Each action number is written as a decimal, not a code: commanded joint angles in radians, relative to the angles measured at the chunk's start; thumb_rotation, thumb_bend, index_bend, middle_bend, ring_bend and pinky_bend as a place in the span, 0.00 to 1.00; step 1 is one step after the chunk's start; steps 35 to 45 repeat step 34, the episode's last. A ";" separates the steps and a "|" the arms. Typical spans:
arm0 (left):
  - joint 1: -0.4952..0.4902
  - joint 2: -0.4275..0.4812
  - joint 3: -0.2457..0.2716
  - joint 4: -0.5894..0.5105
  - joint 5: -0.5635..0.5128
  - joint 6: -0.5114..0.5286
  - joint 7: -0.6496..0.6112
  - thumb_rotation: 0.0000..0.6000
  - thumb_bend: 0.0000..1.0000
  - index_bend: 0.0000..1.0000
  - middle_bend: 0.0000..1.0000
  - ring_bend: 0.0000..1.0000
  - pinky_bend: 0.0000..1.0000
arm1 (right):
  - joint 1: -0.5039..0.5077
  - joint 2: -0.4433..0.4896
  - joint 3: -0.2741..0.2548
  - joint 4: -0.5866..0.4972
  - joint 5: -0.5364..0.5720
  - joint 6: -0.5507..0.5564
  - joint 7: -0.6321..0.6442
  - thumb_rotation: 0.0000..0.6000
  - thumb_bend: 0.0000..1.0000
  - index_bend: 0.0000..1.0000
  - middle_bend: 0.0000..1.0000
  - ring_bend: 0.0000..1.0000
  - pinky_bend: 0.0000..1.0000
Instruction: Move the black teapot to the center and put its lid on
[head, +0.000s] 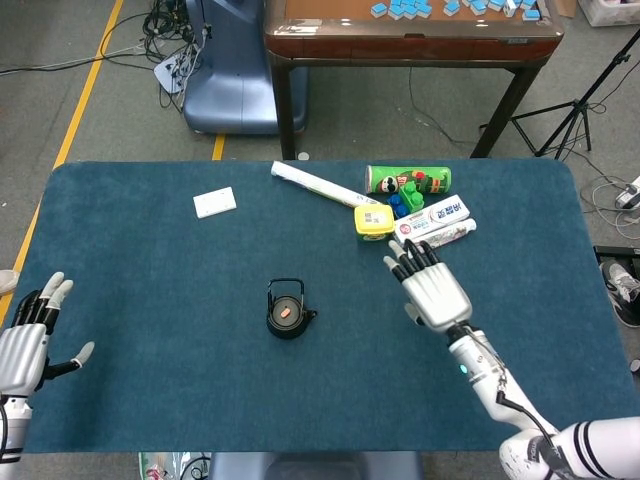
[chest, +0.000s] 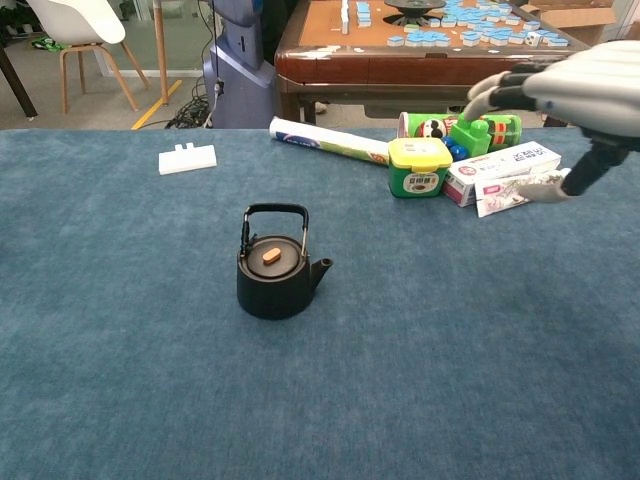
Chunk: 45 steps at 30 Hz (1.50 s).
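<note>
Looks basically done to me: the teapot (head: 287, 311) sits mid-counter (head: 150, 270) with its lid (chest: 271, 257) on, so just keep the empty, spread-fingered right robot hand (head: 432, 289) high at its 3 o'clock, left robot hand (head: 22, 345) open too.

The left hand (head: 25, 345) sits at nine o'clock in the head view, its wrist cut by the frame edge; the chest view misses it entirely. The right hand (chest: 570, 95) runs off the chest view at two o'clock. Print on the toothpaste boxes (chest: 500, 170) is too small to read.
</note>
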 joint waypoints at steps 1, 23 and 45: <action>-0.003 -0.011 0.003 0.008 0.004 -0.003 0.004 1.00 0.25 0.00 0.00 0.00 0.00 | -0.096 0.042 -0.035 -0.003 -0.060 0.082 0.050 1.00 0.31 0.14 0.09 0.00 0.10; 0.006 -0.045 0.018 0.018 0.042 0.034 0.030 1.00 0.25 0.00 0.00 0.00 0.00 | -0.466 0.110 -0.050 0.114 -0.268 0.247 0.212 1.00 0.31 0.14 0.11 0.00 0.10; 0.010 -0.042 0.023 0.009 0.047 0.037 0.034 1.00 0.25 0.00 0.00 0.00 0.00 | -0.509 0.112 0.000 0.116 -0.318 0.203 0.198 1.00 0.31 0.14 0.11 0.00 0.10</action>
